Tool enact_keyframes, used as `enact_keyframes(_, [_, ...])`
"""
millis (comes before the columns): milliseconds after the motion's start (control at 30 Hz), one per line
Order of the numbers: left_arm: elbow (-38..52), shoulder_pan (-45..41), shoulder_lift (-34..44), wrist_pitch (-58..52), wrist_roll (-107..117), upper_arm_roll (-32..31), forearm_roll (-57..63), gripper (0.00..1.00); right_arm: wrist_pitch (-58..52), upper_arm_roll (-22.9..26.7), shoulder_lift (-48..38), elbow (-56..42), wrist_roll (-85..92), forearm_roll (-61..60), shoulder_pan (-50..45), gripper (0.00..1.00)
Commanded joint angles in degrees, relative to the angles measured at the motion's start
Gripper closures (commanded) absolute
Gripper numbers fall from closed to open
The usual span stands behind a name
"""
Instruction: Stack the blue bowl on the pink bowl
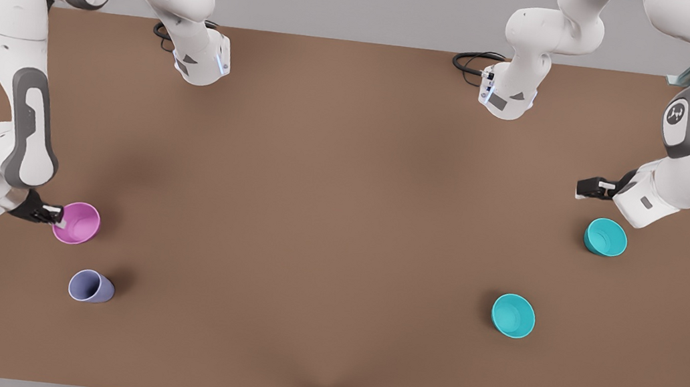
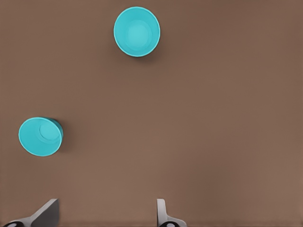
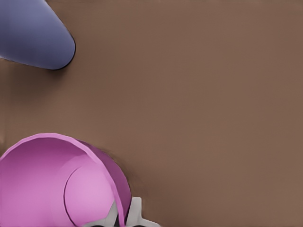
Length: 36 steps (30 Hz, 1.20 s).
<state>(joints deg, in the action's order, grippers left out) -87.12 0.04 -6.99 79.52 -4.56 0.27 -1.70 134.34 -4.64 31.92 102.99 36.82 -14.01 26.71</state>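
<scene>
Gripping the pink bowl (image 1: 77, 223) rim, right hand (image 1: 57, 217) is closed; left hand (image 1: 589, 188) hovers open near a blue bowl (image 1: 605, 237).

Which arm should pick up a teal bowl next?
Left. The left gripper hangs open beside the nearer blue bowl, with the second teal bowl also on its side. The right gripper is across the table, closed on the pink bowl rim.
</scene>
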Motion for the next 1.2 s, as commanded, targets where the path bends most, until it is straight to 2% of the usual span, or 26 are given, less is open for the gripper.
enact_keyframes(0, [0.0,0.0,0.0,-0.6,0.1,0.0,0.0,0.00,-7.2,-1.3,-2.0,-0.1,2.4,0.2,-0.3,0.79])
enact_keyframes(133, [0.0,-0.2,0.0,-0.5,0.2,0.0,-0.1,0.00,-14.1,-2.1,-11.5,1.0,-10.8,0.5,-10.2,0.79])
enact_keyframes(267, [1.7,-0.3,-0.4,-0.4,0.1,0.0,-0.1,0.00,-15.2,-2.0,-13.9,-1.3,-40.4,4.8,-28.6,0.79])
enact_keyframes(300, [1.7,-0.4,-0.4,-0.3,0.1,0.0,0.0,0.00,-15.2,-2.0,-12.2,-4.2,-51.1,9.3,-34.2,0.79])
enact_keyframes(400, [2.0,-0.3,0.0,-0.6,0.2,0.0,-0.2,0.00,-14.5,-2.0,-4.8,-12.9,-69.1,10.8,-44.6,0.79])
enact_keyframes(500, [2.7,-0.5,0.1,-0.6,0.2,-0.4,-0.1,0.00,-14.2,-2.0,6.7,-26.4,-77.9,11.7,-49.4,0.79])
enact_keyframes(600, [2.7,-0.5,0.0,-0.5,0.2,-1.0,-0.2,0.00,-9.1,-1.9,16.3,-34.9,-82.8,12.0,-53.1,0.79])
enact_keyframes(733, [2.8,0.0,-0.1,-0.5,0.2,-0.8,-0.3,0.00,-1.4,-1.8,21.8,-35.8,-85.9,12.0,-56.2,0.79])
enact_keyframes(900, [2.7,2.6,-2.0,-2.1,0.7,-0.3,-1.3,0.00,2.3,-1.8,24.4,-35.9,-85.4,12.0,-56.6,0.79])
enact_keyframes(933, [2.7,2.3,-2.1,-0.6,0.7,-0.3,-1.2,0.00,2.4,-1.9,24.4,-35.9,-85.4,12.0,-56.6,0.68])
enact_keyframes(967, [2.7,2.1,-2.1,-0.2,0.6,-0.1,-1.3,0.00,2.4,-1.8,24.3,-36.3,-85.5,12.0,-56.6,0.00])
enact_keyframes(1067, [2.7,-0.6,-2.5,0.6,-3.5,4.5,-1.3,0.00,2.1,-1.8,22.9,-36.3,-85.4,11.7,-56.2,0.00])
enact_keyframes(1133, [-0.3,-0.1,-4.3,4.8,-23.6,13.8,-1.4,0.00,-2.7,-1.8,18.9,-36.1,-85.2,11.7,-54.0,0.00])
enact_keyframes(1167, [-3.0,0.3,-5.8,8.6,-30.2,15.6,-1.5,0.00,-6.6,-2.0,16.6,-36.0,-82.4,11.6,-52.2,0.00])
